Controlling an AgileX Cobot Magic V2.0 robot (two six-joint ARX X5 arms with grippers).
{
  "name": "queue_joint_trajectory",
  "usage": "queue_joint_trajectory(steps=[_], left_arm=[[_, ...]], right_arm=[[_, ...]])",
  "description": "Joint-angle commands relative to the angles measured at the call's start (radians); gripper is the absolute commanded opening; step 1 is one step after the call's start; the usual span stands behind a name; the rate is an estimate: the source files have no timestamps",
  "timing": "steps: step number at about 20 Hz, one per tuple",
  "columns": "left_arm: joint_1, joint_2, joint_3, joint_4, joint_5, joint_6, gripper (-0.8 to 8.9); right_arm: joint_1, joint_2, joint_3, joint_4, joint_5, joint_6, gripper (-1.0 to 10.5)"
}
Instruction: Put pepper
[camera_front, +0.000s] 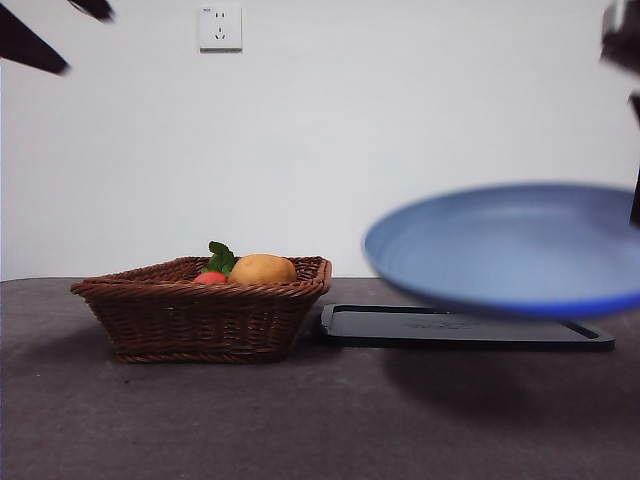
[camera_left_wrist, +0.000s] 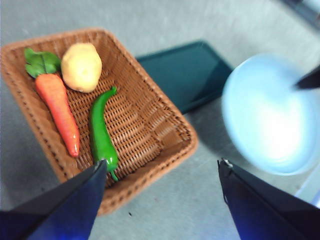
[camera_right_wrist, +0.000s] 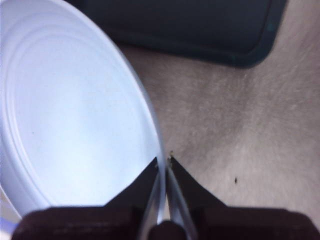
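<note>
The right gripper (camera_right_wrist: 163, 162) is clamped on the rim of the blue plate (camera_front: 505, 245), holding it in the air over the table in front of the dark tray (camera_front: 465, 327), just beside the wicker basket (camera_front: 205, 315). The table (camera_front: 300, 420) in front is bare. The pepper (camera_left_wrist: 101, 134) lies in the basket between a carrot (camera_left_wrist: 59, 102) and the basket's open middle, near a yellow fruit (camera_left_wrist: 81, 67). The left gripper (camera_left_wrist: 162, 172) hangs above the basket's near rim, jaws wide apart, both jaw tips still well away from the pepper.
</note>
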Motion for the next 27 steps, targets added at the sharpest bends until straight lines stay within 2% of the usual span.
queue_joint_trajectory(steps=[1, 8, 13, 19, 27], left_arm=[[-0.061, 0.137, 0.081, 0.021, -0.073, 0.024, 3.88], [-0.186, 0.517, 0.253, 0.040, -0.275, 0.095, 3.88], [-0.199, 0.711, 0.309, 0.059, -0.344, 0.099, 3.88], [-0.199, 0.805, 0.312, 0.107, -0.344, 0.101, 3.88], [-0.199, 0.856, 0.312, 0.114, -0.392, 0.117, 3.87]], right_arm=[[0.000, -0.049, 0.054, -0.029, -0.005, 0.024, 0.1], [0.001, -0.143, 0.188, -0.109, -0.006, 0.050, 0.1], [0.000, -0.150, 0.191, -0.136, -0.005, 0.049, 0.1], [0.001, -0.150, 0.191, -0.136, -0.005, 0.049, 0.1], [0.001, -0.150, 0.191, -0.136, -0.006, 0.049, 0.1]])
